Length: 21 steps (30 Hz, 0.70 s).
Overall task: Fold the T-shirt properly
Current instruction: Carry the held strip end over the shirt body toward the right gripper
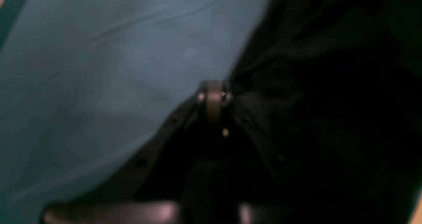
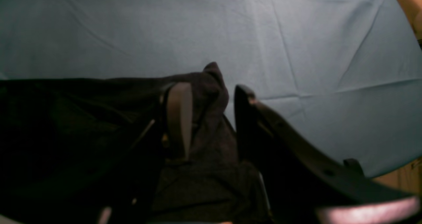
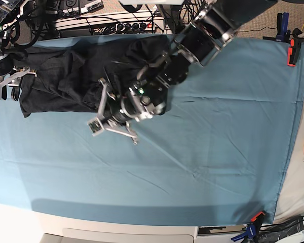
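T-shirt: crumpled in the upper left of the base frame, long axis left to right
left jaws: together, at the shirt's lower right edge, pinch unclear
right jaws: apart, high above the shirt's left end
counter cloth: teal, wide bare room below and right

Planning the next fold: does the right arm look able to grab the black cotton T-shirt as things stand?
Not yet: the right gripper has its fingers apart but well above the black cotton T-shirt, nothing between them.
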Each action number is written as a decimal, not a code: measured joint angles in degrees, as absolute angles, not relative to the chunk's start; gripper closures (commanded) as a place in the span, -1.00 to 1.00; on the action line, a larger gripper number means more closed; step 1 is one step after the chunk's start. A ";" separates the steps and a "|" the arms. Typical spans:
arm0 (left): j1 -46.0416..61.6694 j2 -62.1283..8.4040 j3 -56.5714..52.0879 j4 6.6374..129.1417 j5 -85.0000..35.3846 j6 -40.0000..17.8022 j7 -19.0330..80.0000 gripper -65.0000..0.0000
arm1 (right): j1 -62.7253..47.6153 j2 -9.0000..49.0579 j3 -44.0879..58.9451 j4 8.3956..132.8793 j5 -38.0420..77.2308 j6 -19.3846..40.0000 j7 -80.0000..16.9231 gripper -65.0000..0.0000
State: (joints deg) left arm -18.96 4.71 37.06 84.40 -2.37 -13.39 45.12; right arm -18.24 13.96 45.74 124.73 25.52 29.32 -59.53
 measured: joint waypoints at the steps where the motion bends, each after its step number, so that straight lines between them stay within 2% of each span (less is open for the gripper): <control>1: -19.22 3.99 37.06 84.40 -2.35 -13.28 46.13 1.00 | -18.24 13.96 45.74 124.73 25.52 29.32 -59.55 0.32; 8: -19.40 -1.83 37.06 84.38 -8.88 -13.50 62.30 1.00 | -18.24 13.96 45.74 124.73 25.52 29.32 -59.53 0.32; 11: -19.00 -3.68 37.06 84.38 -13.23 -13.50 63.35 1.00 | -18.24 13.96 45.74 124.73 25.54 29.32 -59.53 0.32; 17: -17.72 -2.70 37.04 84.42 -16.91 -13.32 63.86 1.00 | -18.24 13.96 45.74 124.73 25.52 29.32 -59.53 0.32; 21: -17.10 -1.43 37.01 84.42 -18.74 -16.12 64.75 1.00 | -18.24 13.96 45.74 124.73 25.54 29.32 -59.53 0.32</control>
State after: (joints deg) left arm -17.10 -1.43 37.01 84.42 -18.74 -16.12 64.75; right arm -18.24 13.96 45.74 124.73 25.54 29.32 -59.53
